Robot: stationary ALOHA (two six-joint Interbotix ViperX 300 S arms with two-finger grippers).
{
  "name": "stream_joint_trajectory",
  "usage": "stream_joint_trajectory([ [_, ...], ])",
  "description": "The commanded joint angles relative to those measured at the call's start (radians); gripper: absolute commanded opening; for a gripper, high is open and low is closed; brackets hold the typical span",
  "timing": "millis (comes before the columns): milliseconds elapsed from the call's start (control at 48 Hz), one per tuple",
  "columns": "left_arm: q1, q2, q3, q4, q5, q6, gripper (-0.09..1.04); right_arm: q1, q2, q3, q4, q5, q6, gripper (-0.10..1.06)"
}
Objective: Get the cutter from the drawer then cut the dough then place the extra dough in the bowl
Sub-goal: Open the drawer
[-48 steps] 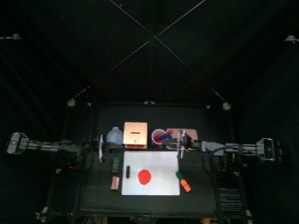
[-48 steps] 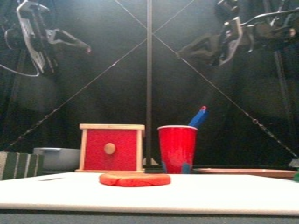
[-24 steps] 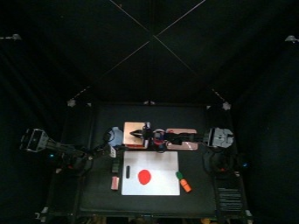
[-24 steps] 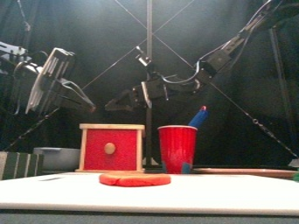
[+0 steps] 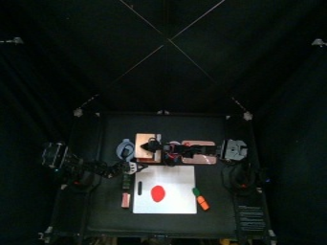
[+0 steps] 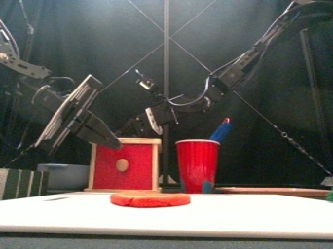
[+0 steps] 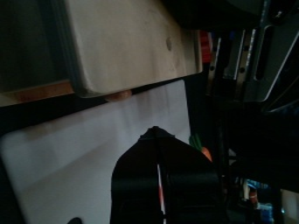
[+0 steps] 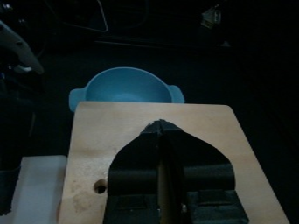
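The blue-grey bowl [image 8: 126, 87] sits empty at left. Your left end effector [image 7: 156, 133], jaws pressed together on nothing, hangs beside the wooden box [image 6: 125, 142], whose drawer [image 6: 124, 167] is closed; your right end effector [image 8: 160, 128], likewise closed and empty, hovers above it. The red dough [image 6: 150, 198] lies on the white board [image 6: 260, 214]. The red cup [image 6: 198, 165] holds a blue knife [image 6: 220, 128].
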Motion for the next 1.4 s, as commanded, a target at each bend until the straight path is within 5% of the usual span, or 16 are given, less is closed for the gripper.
stream_joint_trajectory([
  [21, 0.000, 0.000, -0.023, -0.021, -0.009, -0.008, 0.38, 0.011, -0.005, 0.017, -0.003, 0.017, -0.005, 0.04],
  [188, 0.000, 0.005, -0.026, -0.123, -0.008, -0.049, 0.77, 0.018, -0.005, 0.011, -0.003, 0.023, -0.006, 0.04],
  [271, 0.005, 0.017, -0.037, -0.144, -0.003, -0.066, 0.84, 0.021, -0.005, 0.008, -0.003, 0.023, -0.006, 0.04],
  [1021, 0.104, 0.166, -0.133, -0.163, -0.034, -0.046, 0.82, 0.038, -0.003, 0.008, 0.020, 0.023, -0.005, 0.04],
  [1250, 0.104, 0.153, -0.107, -0.176, -0.032, -0.025, 0.55, 0.043, -0.003, 0.006, 0.020, 0.023, -0.005, 0.04],
  [1396, 0.098, 0.152, -0.104, -0.175, -0.018, -0.025, 0.51, 0.043, 0.002, 0.006, 0.020, 0.023, -0.005, 0.04],
])
